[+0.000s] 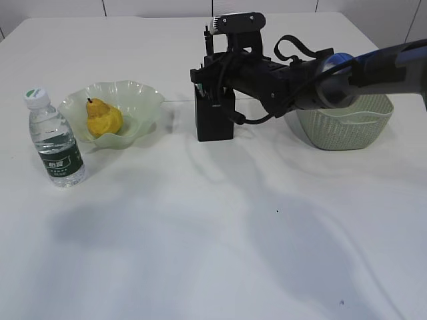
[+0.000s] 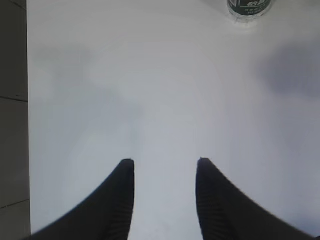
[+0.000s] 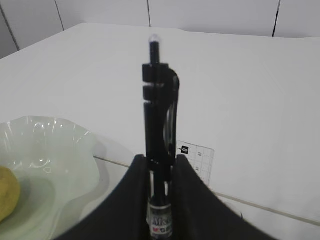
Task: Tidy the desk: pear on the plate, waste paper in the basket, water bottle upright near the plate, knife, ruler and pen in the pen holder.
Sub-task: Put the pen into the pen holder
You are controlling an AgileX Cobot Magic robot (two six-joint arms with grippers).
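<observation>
My right gripper (image 3: 161, 157) is shut on a black pen (image 3: 160, 110), held upright with its clicker end up. In the exterior view this gripper (image 1: 212, 80) hangs right over the black pen holder (image 1: 215, 119), and the pen (image 1: 208, 41) sticks up above it. A clear ruler (image 3: 199, 154) shows just behind the fingers. The yellow pear (image 1: 103, 119) lies in the pale green plate (image 1: 143, 100). The water bottle (image 1: 57, 139) stands upright left of the plate. My left gripper (image 2: 165, 162) is open over bare desk (image 2: 150, 90), empty. Knife and waste paper are out of view.
The grey-green basket (image 1: 347, 127) stands right of the pen holder, partly behind my right arm (image 1: 313, 77). The bottle's base (image 2: 250, 6) shows at the top edge of the left wrist view. The desk's left edge (image 2: 27, 125) runs beside the left gripper.
</observation>
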